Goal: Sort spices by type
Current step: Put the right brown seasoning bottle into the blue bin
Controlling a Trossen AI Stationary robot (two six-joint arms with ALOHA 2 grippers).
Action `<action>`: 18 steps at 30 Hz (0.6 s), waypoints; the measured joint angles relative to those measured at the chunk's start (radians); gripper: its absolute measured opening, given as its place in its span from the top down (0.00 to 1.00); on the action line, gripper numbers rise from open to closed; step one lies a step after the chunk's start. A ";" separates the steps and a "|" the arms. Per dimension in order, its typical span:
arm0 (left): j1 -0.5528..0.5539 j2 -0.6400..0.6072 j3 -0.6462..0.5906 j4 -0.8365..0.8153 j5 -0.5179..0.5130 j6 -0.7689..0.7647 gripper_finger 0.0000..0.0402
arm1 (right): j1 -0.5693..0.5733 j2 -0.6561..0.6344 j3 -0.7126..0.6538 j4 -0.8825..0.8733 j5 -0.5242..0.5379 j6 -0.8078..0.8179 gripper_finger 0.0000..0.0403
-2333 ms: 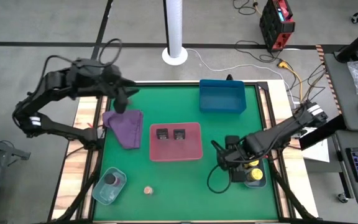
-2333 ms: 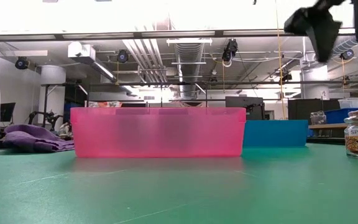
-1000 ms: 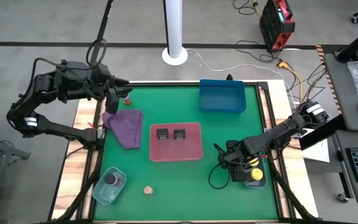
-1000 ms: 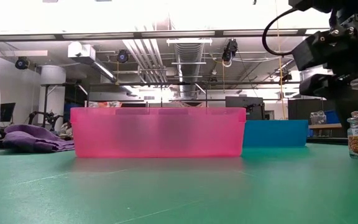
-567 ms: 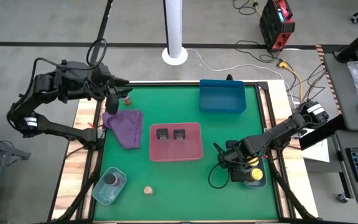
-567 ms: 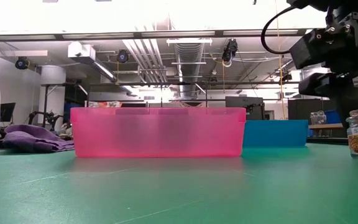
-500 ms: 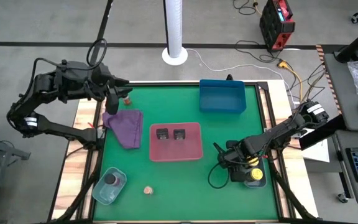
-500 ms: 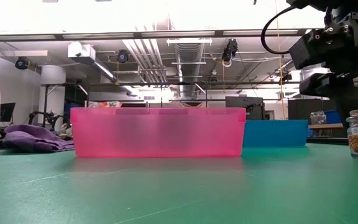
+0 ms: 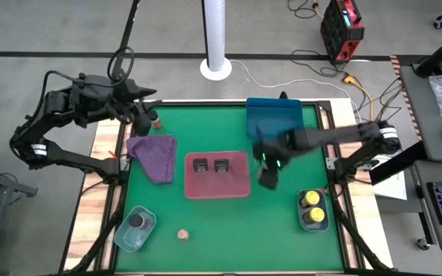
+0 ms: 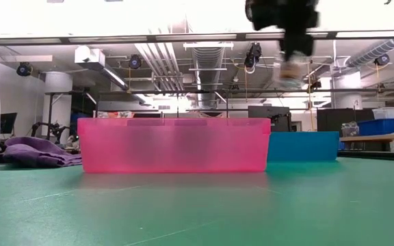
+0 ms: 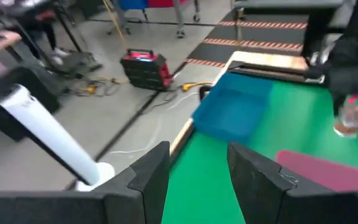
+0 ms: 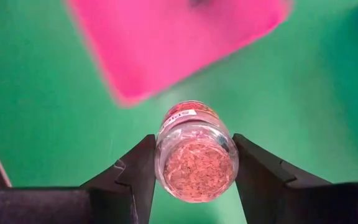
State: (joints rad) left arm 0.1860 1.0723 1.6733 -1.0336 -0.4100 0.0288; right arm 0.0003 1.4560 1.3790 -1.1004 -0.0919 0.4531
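Right wrist view: a clear spice jar (image 12: pixel 196 153) full of reddish-brown flakes sits clamped between the two dark fingers (image 12: pixel 135 171) of the right gripper (image 12: pixel 194 168), hanging in the air over the green mat with the red tray (image 12: pixel 173 37) beyond it. From above, that right gripper (image 9: pixel 268 175) hangs just off the red tray's (image 9: pixel 240 189) right edge, below the blue bin (image 9: pixel 273 119). Two black square tins (image 9: pixel 210 165) lie inside the red tray. Two yellow-capped jars (image 9: pixel 311 205) stand in a small grey-blue tray (image 9: pixel 303 225) at the mat's right. The left gripper (image 9: pixel 140 116) waits at the far left corner above a purple cloth (image 9: pixel 156 156), its fingers (image 11: pixel 151 180) set a little apart with nothing between them.
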 joint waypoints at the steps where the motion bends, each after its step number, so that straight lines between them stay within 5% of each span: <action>1: 0.000 0.001 0.000 0.001 -0.009 0.023 0.64 | -0.044 0.006 0.030 -0.003 0.008 0.004 0.59; 12: 0.003 0.008 0.000 0.001 -0.026 0.190 0.64 | -0.484 0.232 0.300 -0.145 0.015 0.012 0.59; 18: 0.018 -0.009 0.000 -0.010 -0.028 0.208 0.64 | -0.636 0.380 0.339 -0.194 0.018 -0.060 0.59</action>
State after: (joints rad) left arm 0.2044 1.0631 1.6733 -1.0438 -0.4377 0.2369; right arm -0.6362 1.8360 1.7176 -1.2945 -0.0734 0.3929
